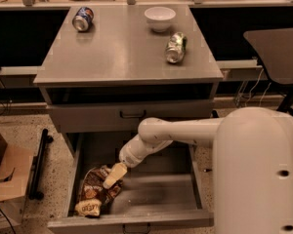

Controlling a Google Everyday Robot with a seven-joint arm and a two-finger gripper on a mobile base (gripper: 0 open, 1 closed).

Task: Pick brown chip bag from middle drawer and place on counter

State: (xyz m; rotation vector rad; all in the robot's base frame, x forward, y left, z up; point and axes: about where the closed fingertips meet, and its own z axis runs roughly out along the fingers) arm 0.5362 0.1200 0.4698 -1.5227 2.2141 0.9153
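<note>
The brown chip bag lies in the front left corner of the open middle drawer, its pale cream end toward the drawer front. My gripper reaches down into the drawer from the right, its cream fingers right over the bag's upper right edge. The white arm crosses the drawer from the right. The grey counter is the broad top of the cabinet, above the drawers.
On the counter lie a blue can at the back left, a white bowl at the back, and a green can on the right. A cardboard box stands on the floor at left. A dark table is at right.
</note>
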